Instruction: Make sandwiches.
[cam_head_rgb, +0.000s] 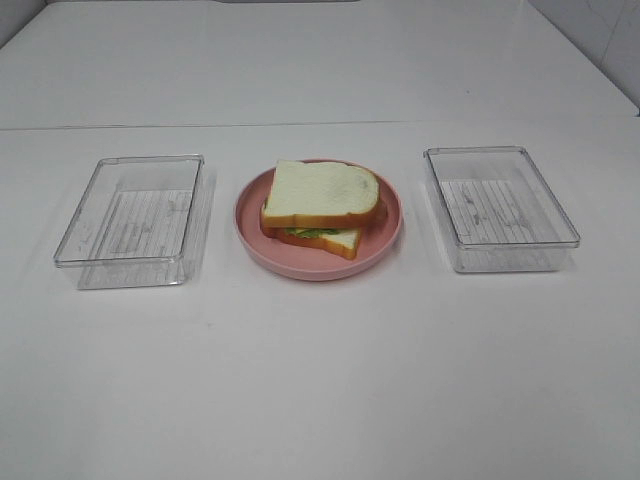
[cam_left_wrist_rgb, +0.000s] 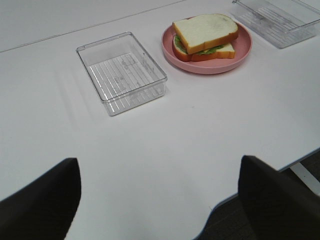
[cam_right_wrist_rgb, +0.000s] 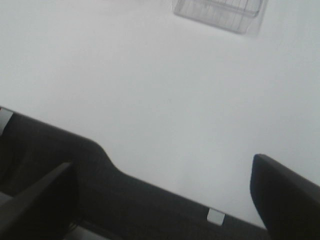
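The sandwich (cam_head_rgb: 322, 206) is sitting at centre frame in the exterior view, resting on the pink plate (cam_head_rgb: 250, 215). Its top slice is lying skewed over the bottom one, with green lettuce (cam_head_rgb: 308, 232) showing at the front edge. One clear tray (cam_head_rgb: 135, 220) is standing left of the plate and another tray (cam_head_rgb: 500, 208) right of it, both apart from the plate. The left gripper (cam_left_wrist_rgb: 160, 200) is hanging with its fingers spread wide, holding nothing, low in its wrist view. The right gripper (cam_right_wrist_rgb: 165, 200) is likewise gaping wide and holding nothing, over the white table (cam_right_wrist_rgb: 150, 90) near its edge.
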